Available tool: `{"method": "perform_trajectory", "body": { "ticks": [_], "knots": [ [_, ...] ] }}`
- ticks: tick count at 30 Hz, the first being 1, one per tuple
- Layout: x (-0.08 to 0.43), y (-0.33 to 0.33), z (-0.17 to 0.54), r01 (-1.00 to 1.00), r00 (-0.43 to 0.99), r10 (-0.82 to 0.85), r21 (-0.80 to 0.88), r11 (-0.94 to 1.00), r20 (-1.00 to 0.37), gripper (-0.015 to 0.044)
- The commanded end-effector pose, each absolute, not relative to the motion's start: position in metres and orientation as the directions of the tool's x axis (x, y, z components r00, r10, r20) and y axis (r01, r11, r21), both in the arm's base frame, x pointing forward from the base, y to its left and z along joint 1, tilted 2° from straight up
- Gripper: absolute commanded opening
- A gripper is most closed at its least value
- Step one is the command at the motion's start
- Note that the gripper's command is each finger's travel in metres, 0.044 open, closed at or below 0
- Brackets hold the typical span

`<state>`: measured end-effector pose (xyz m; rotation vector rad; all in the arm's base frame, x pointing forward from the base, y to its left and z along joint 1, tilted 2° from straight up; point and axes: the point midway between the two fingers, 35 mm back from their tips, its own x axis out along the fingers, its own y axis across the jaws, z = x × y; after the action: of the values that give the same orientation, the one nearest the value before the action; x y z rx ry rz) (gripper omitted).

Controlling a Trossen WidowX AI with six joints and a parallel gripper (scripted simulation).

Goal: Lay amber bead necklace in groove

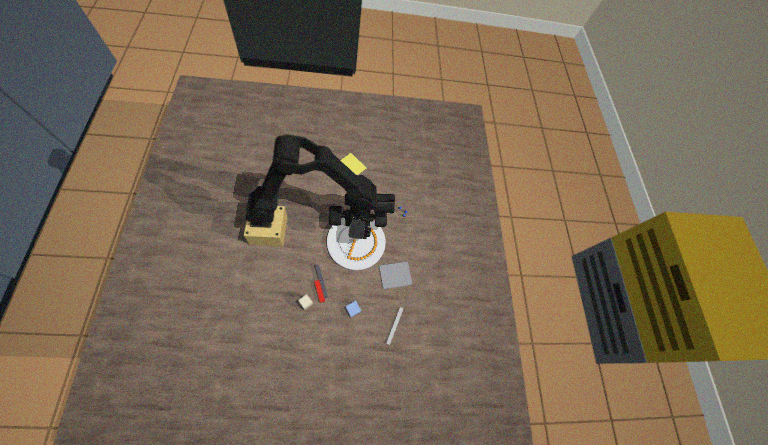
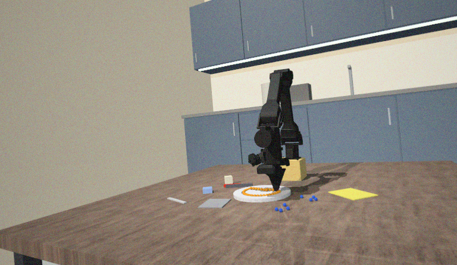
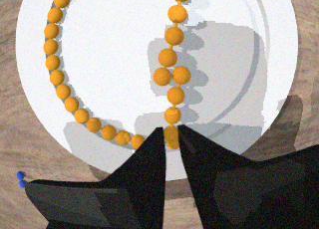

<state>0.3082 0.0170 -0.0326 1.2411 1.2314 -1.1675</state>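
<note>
The round white bead board [image 1: 334, 254] [image 2: 260, 200] [image 3: 30, 65] lies flat on the table. The amber bead necklace [image 1: 375, 242] [image 2: 256, 195] [image 3: 173, 36] lies on it in a D shape. In the wrist view its curved left side follows the groove, while its other side runs nearly straight across the board's middle, with one bead out sideways. The groove's right arc shows bare. My gripper [image 2: 276, 190] [image 3: 170, 132] is low at the board's edge, its fingers shut on a bead at the lower end of the straight run. The fingers hide nearby beads.
Small blue beads [image 1: 404, 212] [image 2: 313, 199] [image 3: 20, 175] and a yellow square [image 1: 353, 164] [image 2: 352, 193] lie near the board. A grey square [image 1: 395, 275] [image 2: 214, 203], a red-handled tool [image 1: 320, 291], a cream cube [image 1: 305, 302], a blue block [image 1: 353, 308] and a pale stick [image 1: 394, 325] lie around.
</note>
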Motion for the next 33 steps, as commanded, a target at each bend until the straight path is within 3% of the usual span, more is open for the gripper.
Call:
{"method": "perform_trajectory", "body": {
  "ticks": [1,33],
  "knots": [
    [0.308,0.017,-0.032,1.0,0.019,0.042,0.019,0.01,-0.999,0.0],
    [0.294,0.026,-0.032,1.0,0.013,0.042,0.013,0.007,-0.999,0.0]
  ]
}}
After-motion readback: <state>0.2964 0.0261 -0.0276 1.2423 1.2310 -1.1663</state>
